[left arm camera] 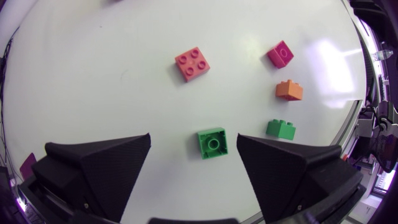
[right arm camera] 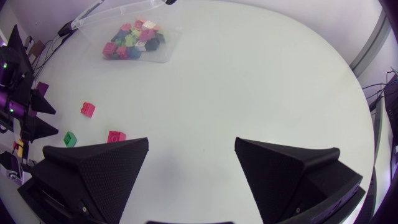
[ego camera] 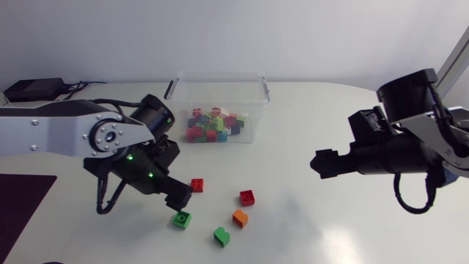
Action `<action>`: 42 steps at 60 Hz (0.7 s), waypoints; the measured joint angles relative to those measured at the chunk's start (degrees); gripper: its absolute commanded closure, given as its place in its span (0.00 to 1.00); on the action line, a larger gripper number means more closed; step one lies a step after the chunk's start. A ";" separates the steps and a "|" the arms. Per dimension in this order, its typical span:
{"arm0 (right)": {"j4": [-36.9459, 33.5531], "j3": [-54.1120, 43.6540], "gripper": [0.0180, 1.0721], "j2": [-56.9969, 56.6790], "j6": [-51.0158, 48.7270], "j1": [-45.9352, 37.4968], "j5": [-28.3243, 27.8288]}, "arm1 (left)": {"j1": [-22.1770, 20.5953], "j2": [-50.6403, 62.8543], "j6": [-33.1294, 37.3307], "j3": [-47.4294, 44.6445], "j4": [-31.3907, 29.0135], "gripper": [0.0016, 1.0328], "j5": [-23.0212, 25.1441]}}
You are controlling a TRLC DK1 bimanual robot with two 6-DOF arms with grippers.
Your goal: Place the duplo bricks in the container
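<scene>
Over the bench (ego camera: 330, 235), my left fingers (left arm camera: 106, 165) hang spread above the square green brick (left arm camera: 213, 143), ready to pinch; right fingers (right arm camera: 292, 168) spread, waiting.

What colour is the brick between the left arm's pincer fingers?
The brick is green; clearest in the left wrist view.

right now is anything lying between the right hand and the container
Nothing: the head view shows only bare table between the right hand and the container; the right wrist view agrees.
</scene>
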 measured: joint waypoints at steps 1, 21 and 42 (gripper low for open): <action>-0.39 0.52 0.05 0.72 0.20 0.50 0.02 | -0.39 0.96 -0.24 0.33 -0.20 0.10 0.00; -0.85 5.11 0.05 9.88 2.80 9.75 3.80 | -2.14 10.88 -3.23 1.86 -1.57 0.24 0.00; -1.03 7.52 0.05 15.19 3.19 14.75 6.14 | -3.98 13.03 -5.20 1.88 -0.13 0.60 0.74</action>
